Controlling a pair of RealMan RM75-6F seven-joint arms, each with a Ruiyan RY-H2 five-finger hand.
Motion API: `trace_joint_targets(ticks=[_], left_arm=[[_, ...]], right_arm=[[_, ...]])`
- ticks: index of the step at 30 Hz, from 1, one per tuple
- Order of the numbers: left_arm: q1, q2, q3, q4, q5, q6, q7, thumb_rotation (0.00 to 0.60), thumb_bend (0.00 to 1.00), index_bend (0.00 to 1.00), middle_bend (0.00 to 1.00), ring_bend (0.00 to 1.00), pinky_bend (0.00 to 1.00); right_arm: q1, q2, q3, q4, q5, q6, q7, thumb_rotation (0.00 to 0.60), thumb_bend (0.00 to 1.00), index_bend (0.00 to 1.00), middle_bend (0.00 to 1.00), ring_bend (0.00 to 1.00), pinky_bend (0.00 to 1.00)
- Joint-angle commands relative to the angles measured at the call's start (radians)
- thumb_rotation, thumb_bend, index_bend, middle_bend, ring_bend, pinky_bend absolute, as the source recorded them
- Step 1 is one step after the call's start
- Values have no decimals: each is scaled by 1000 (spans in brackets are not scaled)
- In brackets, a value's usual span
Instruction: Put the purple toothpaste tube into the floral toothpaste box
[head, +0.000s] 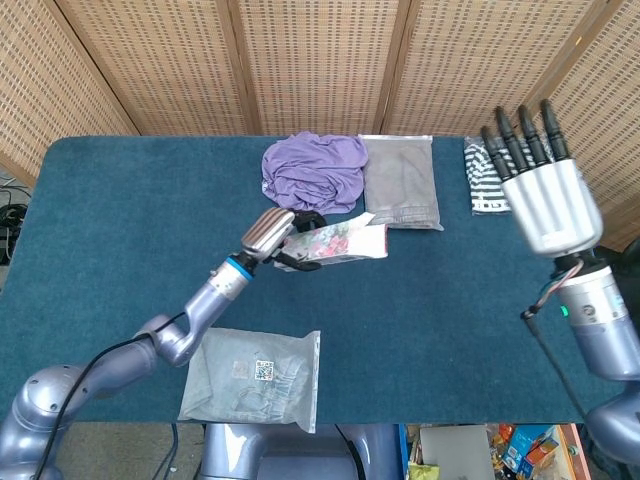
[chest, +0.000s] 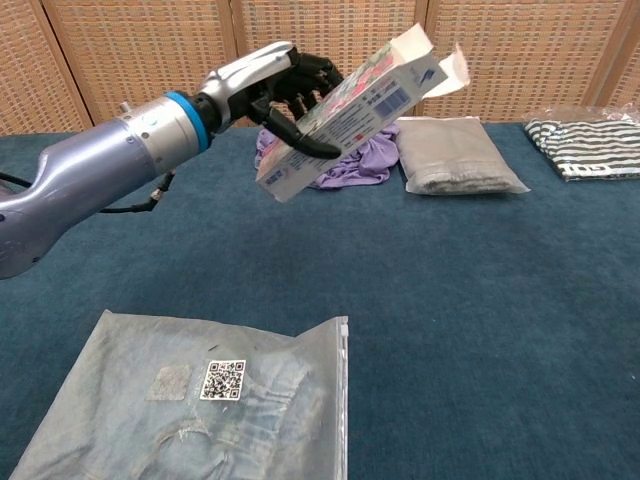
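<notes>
My left hand (head: 272, 237) (chest: 275, 92) grips the floral toothpaste box (head: 338, 243) (chest: 345, 110) around its lower half and holds it tilted above the table, its open end with loose flaps up and to the right. The purple toothpaste tube does not show in either view; I cannot tell whether it is inside the box. My right hand (head: 541, 195) is raised at the right of the head view, far from the box, fingers straight and spread, holding nothing. The chest view does not show it.
A crumpled purple cloth (head: 313, 170) (chest: 340, 165) lies behind the box, next to a grey bagged garment (head: 399, 180) (chest: 455, 155). A striped bagged garment (head: 480, 185) (chest: 585, 147) lies at the far right. A clear bag with a QR label (head: 255, 375) (chest: 200, 400) lies at the front left.
</notes>
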Motion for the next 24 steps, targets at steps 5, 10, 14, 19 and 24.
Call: trace_joint_targets(ticks=[5,10,14,19,24], left_arm=[[103,158,116,-106,29,-20,227,600,239,574,556,501,475],[125,209,128,-182,-8,-81,300,600,239,574,556,502,475],[145,217,132,-211,-39,-106,357,600,239,574,556,501,475],[186,188,140,-209,-74,-108,425,600,239,575,501,401,446],[200,189,148,-230,-108,-172,436,600,239,335,138,77,174]], right_arm=[[-157,-240,-69,474,-111,-50,613,600,0,0,0,0,0],[-197,-326,-86,557,-144,-35,757,600,0,0,0,0,0],[-229,-387,-113,619,-198,-14,856,600,0,0,0,0,0],[-268,-422,-144,616,-280,46,937,600,0,0,0,0,0],[-295,-421,-152,579,-316,88,936,600,0,0,0,0,0]])
